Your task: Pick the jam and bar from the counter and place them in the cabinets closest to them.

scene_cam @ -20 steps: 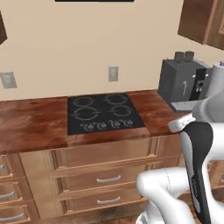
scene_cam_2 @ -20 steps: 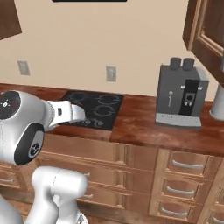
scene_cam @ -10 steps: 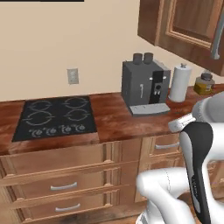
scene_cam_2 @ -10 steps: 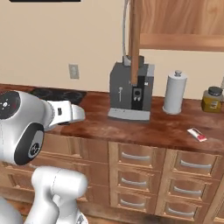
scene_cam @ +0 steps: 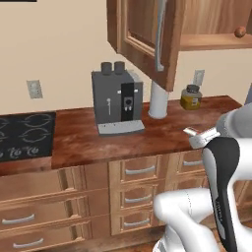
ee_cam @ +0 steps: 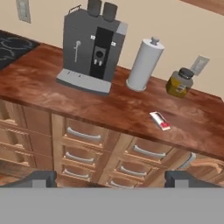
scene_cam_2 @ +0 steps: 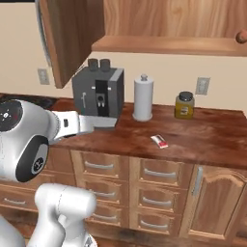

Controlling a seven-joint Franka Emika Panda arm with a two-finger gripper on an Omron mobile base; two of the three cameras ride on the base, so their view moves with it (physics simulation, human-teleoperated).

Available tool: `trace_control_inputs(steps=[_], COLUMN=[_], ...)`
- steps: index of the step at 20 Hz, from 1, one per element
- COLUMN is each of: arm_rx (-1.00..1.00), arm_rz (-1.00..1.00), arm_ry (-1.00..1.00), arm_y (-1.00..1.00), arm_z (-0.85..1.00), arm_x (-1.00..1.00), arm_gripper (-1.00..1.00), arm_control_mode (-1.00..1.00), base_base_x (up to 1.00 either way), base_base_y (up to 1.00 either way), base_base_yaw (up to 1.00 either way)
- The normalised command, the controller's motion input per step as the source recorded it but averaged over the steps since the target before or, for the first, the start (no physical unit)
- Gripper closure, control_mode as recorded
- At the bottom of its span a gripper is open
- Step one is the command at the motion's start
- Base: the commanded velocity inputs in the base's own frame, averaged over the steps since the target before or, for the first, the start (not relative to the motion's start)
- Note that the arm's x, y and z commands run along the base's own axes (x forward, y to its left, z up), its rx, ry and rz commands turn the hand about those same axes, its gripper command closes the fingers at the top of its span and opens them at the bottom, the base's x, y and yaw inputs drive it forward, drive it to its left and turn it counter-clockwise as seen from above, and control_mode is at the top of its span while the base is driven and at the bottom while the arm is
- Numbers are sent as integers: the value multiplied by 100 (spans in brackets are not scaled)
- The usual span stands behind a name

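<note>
The white arm is folded close above the base, its gripper (ee_cam: 111, 179) spread wide and empty, facing the glossy reddish-brown counter (ee_cam: 52, 87). The small red-and-white bar (ee_cam: 160, 120) lies near the counter's front edge.

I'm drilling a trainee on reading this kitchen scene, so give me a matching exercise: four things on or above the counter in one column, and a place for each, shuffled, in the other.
Things:
1. bar
2. amber jar
3. paper towel roll
4. brown ball

Places:
A. on the cabinet shelf
B. just right of the coffee machine
C. by the wall under an outlet
D. flat near the counter's front edge

Pairs: 1-D, 2-C, 3-B, 4-A
</note>
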Motion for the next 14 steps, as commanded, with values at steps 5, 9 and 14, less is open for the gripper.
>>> trace_control_inputs(steps=[5, 9, 14], arm_rx=[0, 0, 0], arm_rz=[0, 0, 0], arm_ry=[0, 0, 0], arm_y=[0, 0, 0], arm_z=[0, 0, 0], arm_x=[0, 0, 0], arm_gripper=[-100, -100, -100], arm_control_mode=[100, 100, 100], base_base_x=[-5, 0, 0], base_base_y=[-86, -76, -29], base_base_yaw=[-2, 0, 0])
